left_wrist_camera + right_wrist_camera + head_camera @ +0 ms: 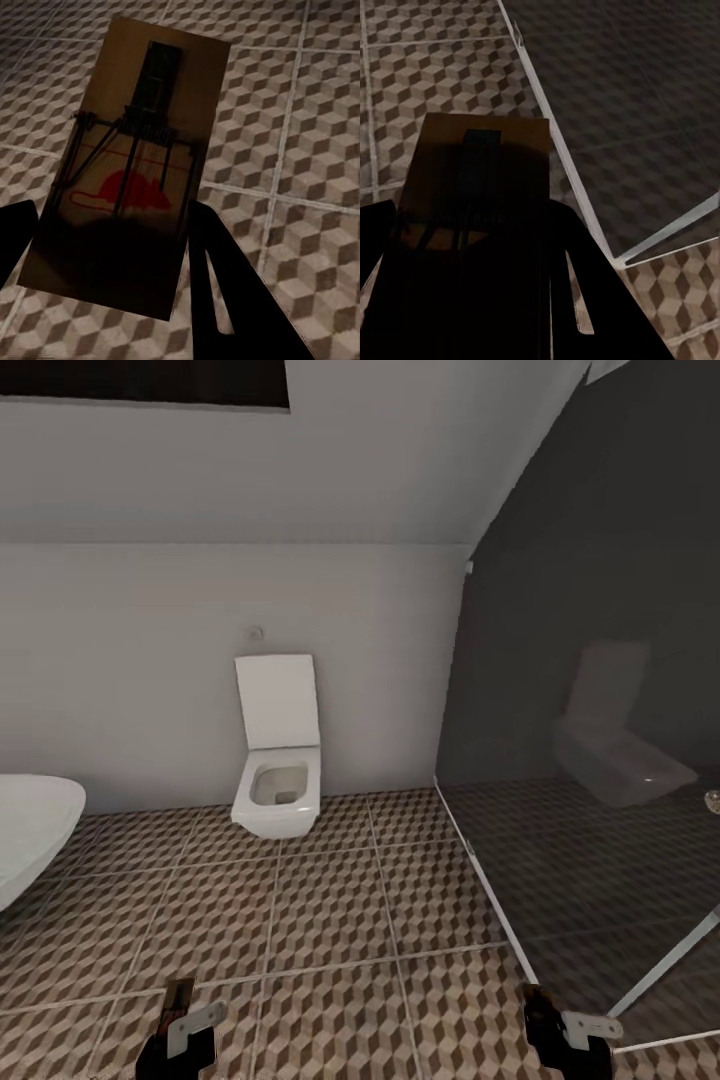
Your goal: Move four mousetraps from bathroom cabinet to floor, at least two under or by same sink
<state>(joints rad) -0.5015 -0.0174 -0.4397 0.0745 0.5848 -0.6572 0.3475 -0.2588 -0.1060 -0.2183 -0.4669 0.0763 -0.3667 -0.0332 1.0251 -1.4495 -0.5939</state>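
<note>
The left gripper is clenched on a mousetrap — in the left wrist view the brown board stands out past the dark fingers, its black wire spring and bar across the middle and a red mouse printed on the wood. It hangs above the floor, not touching the tiles. The right gripper likewise grips a second trap: a brown board with a dark bar down its centre, its near half sunk in shadow between the fingers. Just beside that trap runs the pale lower frame of a glass screen, with darker tiles behind the pane. In the head view both grippers sit low at the picture's bottom edge, the left one with a sliver of brown board sticking up from it, the right one close to the foot of the glass screen. Ahead, across the cube-patterned floor, a white toilet stands against the pale wall with its lid raised — the glass carries its dim reflection. At the far left the rim of a white tub juts in.
</note>
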